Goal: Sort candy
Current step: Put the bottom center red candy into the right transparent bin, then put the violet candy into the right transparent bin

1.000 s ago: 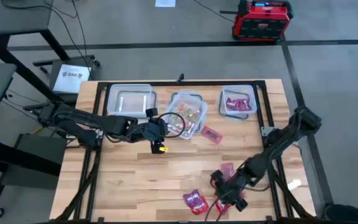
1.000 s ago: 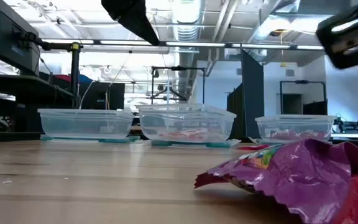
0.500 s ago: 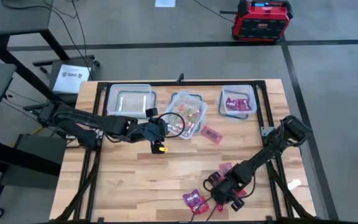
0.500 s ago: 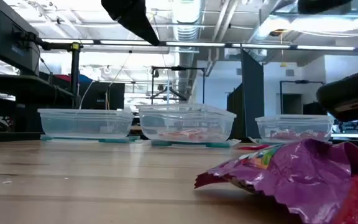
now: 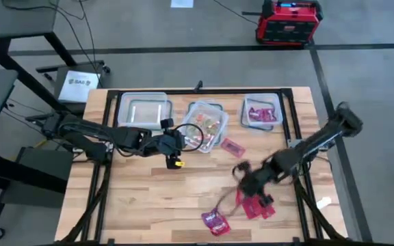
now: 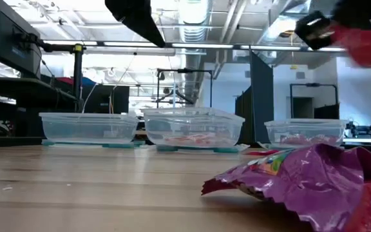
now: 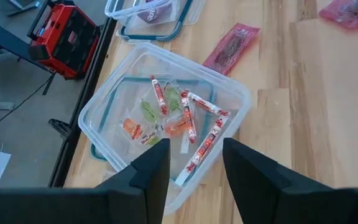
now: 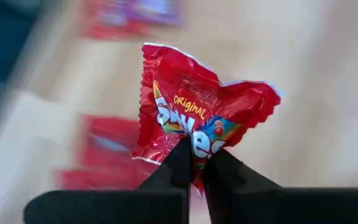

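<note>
right tool (image 8: 194, 163) clenched on red packet (image 8: 201, 115); surroundings blurred; left tool (image 7: 194, 163) released.

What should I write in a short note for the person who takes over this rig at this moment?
Right claw: shut on a shiny red candy packet, lifted above the table's front right part.
Left claw: open, empty, hovering over the middle clear plastic container, which holds small striped and orange sweets.
Done: the right clear container already holds purple packets. The left clear container shows no candy.
Left: a flat pink packet lies beside the middle container; a purple packet and red packets lie near the table's front edge. The held packet is not yet placed.
</note>
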{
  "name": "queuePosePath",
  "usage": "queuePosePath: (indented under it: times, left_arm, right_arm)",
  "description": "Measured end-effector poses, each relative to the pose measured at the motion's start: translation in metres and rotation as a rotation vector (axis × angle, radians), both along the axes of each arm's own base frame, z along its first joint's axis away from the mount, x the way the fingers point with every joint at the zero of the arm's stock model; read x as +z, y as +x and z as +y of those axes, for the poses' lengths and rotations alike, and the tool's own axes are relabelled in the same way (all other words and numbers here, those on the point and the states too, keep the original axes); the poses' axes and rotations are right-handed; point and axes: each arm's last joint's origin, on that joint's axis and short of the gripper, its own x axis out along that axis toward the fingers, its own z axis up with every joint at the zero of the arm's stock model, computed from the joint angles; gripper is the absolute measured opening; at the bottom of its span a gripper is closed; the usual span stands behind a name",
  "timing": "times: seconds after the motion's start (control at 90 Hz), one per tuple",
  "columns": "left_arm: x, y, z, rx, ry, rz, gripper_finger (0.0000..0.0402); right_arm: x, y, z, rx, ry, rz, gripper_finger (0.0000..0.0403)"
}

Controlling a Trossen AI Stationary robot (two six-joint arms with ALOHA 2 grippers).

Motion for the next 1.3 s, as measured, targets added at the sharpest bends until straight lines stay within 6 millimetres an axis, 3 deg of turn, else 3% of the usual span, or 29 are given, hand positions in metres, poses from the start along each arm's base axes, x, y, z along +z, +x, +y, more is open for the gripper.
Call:
queuePosePath:
  times: [0.278, 0.478, 0.622, 0.711, 0.833, 0.956, 1.078, 1.3]
  left_arm:
    - [0.000, 0.000, 0.000, 0.001, -0.002, -0.001, 0.0134]
    - [0.000, 0.000, 0.000, 0.003, -0.004, -0.003, 0.0134]
    - [0.000, 0.000, 0.000, 0.004, -0.006, -0.002, 0.0133]
    - [0.000, 0.000, 0.000, 0.004, -0.004, 0.004, 0.0134]
    - [-0.002, -0.002, 0.000, 0.004, -0.001, 0.022, 0.0134]
    - [-0.002, -0.002, 0.000, 0.004, -0.001, 0.023, 0.0134]
    - [-0.002, -0.002, 0.000, -0.001, 0.007, 0.027, 0.0133]
    - [-0.002, -0.001, 0.000, -0.002, 0.007, 0.026, 0.0133]
  right_arm:
    - [0.031, -0.054, -0.118, -0.756, -0.495, 0.091, 0.0006]
    - [0.042, -0.073, -0.179, -1.052, -0.505, 0.076, 0.0029]
    - [0.041, -0.082, -0.214, -1.174, -0.460, 0.090, 0.0081]
    - [0.041, -0.085, -0.224, -1.212, -0.390, 0.067, 0.0120]
    - [0.040, -0.085, -0.215, -1.170, -0.162, 0.050, 0.0168]
    - [0.041, -0.068, -0.186, -0.936, 0.198, -0.037, 0.0197]
    - [0.037, -0.038, -0.143, -0.676, 0.369, -0.130, 0.0204]
    - [-0.001, 0.017, -0.047, -0.111, 0.379, -0.321, 0.0198]
